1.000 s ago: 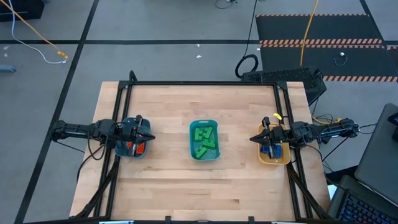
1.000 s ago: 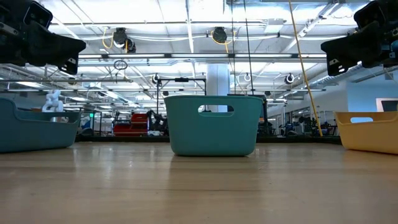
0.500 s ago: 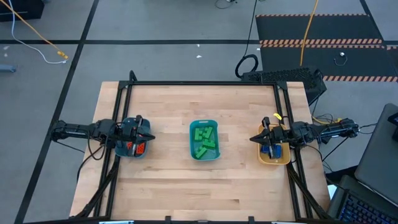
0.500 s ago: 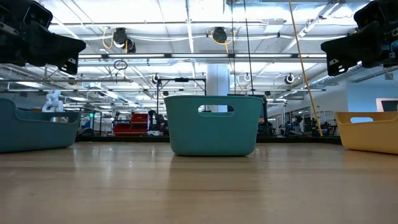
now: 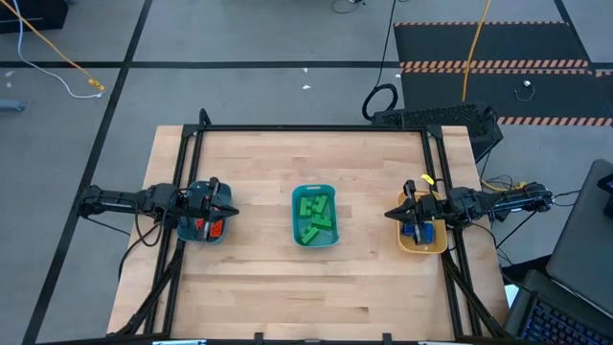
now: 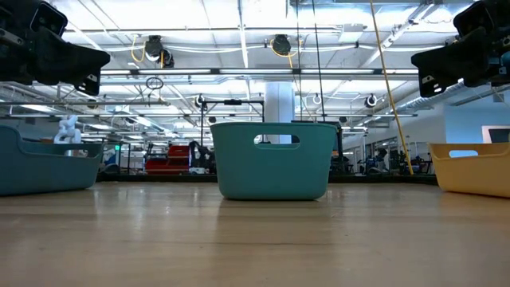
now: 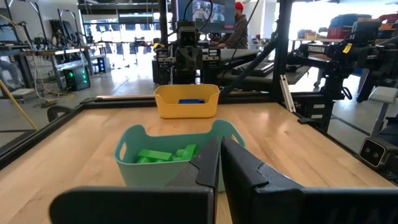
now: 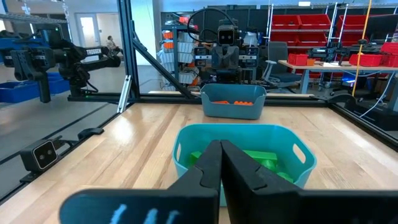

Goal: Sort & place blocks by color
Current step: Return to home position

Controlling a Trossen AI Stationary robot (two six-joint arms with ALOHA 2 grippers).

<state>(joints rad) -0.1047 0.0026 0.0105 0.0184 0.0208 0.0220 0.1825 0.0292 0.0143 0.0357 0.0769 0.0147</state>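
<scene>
Trouble only if you dip: left gripper (image 5: 226,210), right gripper (image 5: 391,213), both closed empty, overhang blue bin (image 5: 204,240) mid-left, yellow bin (image 5: 424,251) mid-right.

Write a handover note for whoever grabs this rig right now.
Left gripper: shut, empty, raised over the dark blue bin on the left side.
Right gripper: shut, empty, raised over the yellow bin on the right side.
Blocks: orange blocks in the dark blue bin, green blocks in the centre teal bin, blue blocks in the yellow bin.
Done: every block in view is sorted.
Left: probably nothing; both arms look parked.
</scene>
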